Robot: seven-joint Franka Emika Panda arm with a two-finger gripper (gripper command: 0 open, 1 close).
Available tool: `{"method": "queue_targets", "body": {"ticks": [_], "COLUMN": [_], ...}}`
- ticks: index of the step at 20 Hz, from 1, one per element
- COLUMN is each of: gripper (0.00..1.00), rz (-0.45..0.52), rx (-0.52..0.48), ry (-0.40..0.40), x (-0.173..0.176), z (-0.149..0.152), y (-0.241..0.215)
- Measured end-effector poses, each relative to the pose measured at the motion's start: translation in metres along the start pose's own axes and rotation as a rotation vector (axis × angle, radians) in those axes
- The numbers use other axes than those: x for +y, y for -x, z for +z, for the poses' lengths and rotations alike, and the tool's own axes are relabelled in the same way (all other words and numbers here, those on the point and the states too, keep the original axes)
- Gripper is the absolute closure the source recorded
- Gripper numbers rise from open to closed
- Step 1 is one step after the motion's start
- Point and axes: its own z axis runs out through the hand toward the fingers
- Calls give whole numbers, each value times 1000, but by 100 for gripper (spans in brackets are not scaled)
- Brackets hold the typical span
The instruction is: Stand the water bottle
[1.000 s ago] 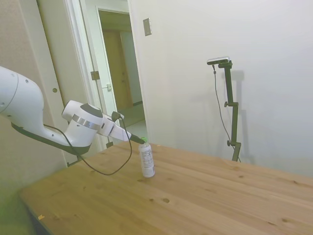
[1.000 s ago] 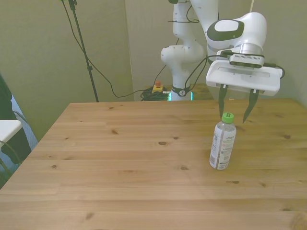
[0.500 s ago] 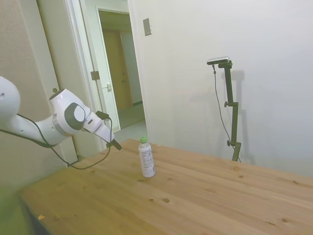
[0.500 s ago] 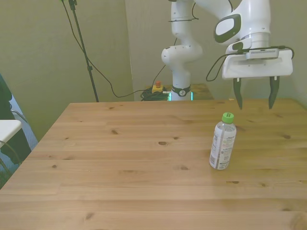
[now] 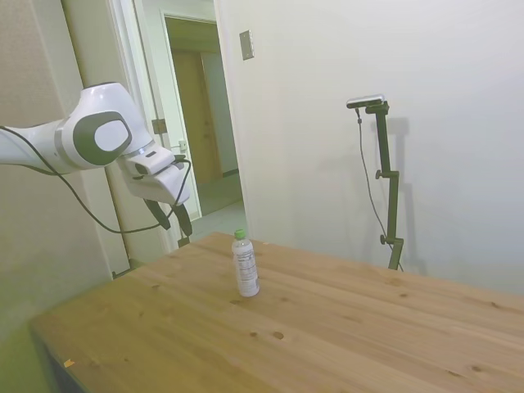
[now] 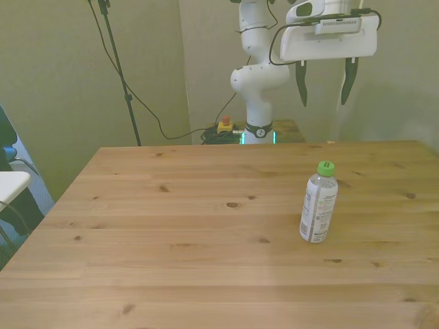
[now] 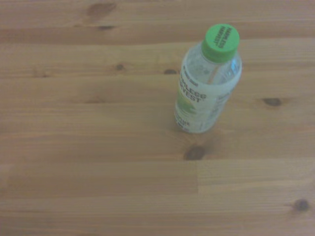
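Note:
The water bottle (image 5: 245, 264) (image 6: 319, 210) (image 7: 207, 83), clear plastic with a green cap and white label, stands upright on the wooden table (image 5: 327, 327) (image 6: 178, 233), toward the front view's right. My gripper (image 5: 171, 222) (image 6: 324, 83) hangs open and empty, well above the bottle and back toward the table's far edge, fingers pointing down. The wrist view looks down on the bottle's cap and label from high up.
An open doorway (image 5: 201, 139) lies behind the arm in the side view. Cables and a thin stand (image 6: 120, 68) are beyond the table at the front view's left. A white object (image 6: 10, 185) sits off the table's left edge.
The gripper has risen and drawn back away from the bottle's cap. The bottle has stayed upright in the same spot.

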Motion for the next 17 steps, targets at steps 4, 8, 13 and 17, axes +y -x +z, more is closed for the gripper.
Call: {"method": "queue_targets", "body": {"ticks": [4, 8, 13, 17], "gripper": [0, 0, 0, 0], "rz": [-12, -28, -25, -24], "rx": [-47, -52, -62, -68], "ry": [9, 10, 41, 55], "x": [15, 31, 42, 35], "z": [-3, 0, 23, 50], "y": [-11, -37, -76, -92]}}
